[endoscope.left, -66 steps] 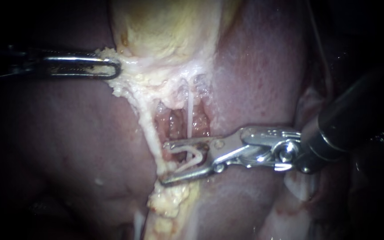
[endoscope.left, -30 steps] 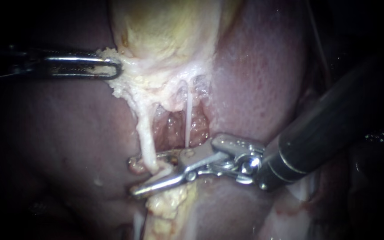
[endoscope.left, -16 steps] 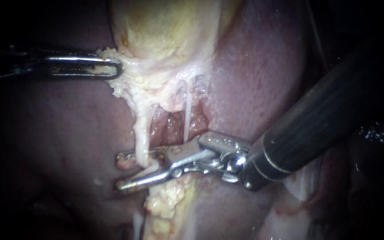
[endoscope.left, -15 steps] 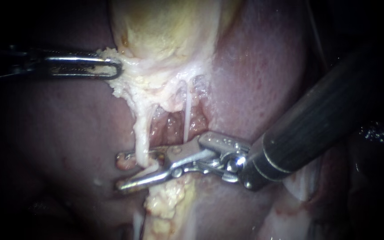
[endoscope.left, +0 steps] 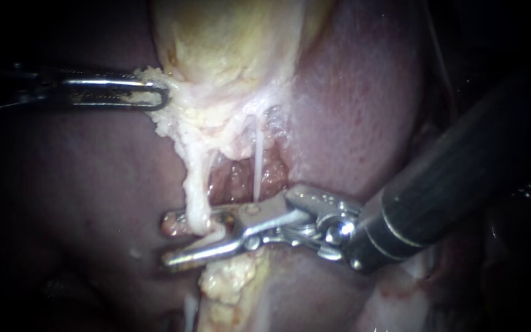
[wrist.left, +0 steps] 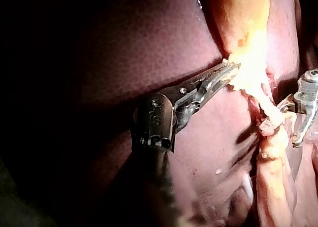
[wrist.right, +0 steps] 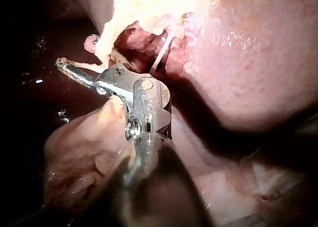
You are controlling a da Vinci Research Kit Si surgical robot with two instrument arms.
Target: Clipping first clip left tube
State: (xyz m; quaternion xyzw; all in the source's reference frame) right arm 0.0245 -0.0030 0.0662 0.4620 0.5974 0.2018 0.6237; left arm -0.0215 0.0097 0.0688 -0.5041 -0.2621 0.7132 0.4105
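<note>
While my left instrument (endoscope.left: 158, 93) is clamping the fatty tissue (endoscope.left: 176, 123) under the gallbladder (endoscope.left: 228, 49), my right instrument (endoscope.left: 165, 241) is straddling the left tube (endoscope.left: 196, 184), jaws apart with it between them. Tube is running crosswise to the jaws. Thin right tube (endoscope.left: 257, 166) is passing behind, nearer the hinge; liver (endoscope.left: 93, 184) is lying under the tips.

1. The left tube (endoscope.left: 196, 190) hangs inside the open claw of the right instrument (endoscope.left: 165, 241), filling part of its gap.
2. A thin tube (endoscope.left: 257, 169) stands just behind the claw's hinge, and only a narrow window lies between the two tubes.
3. The liver (endoscope.left: 351, 110) walls that window's right side.
4. The left instrument (endoscope.left: 155, 97), clamped on the gallbladder (endoscope.left: 228, 43) fringe, bars the upper left.
</note>
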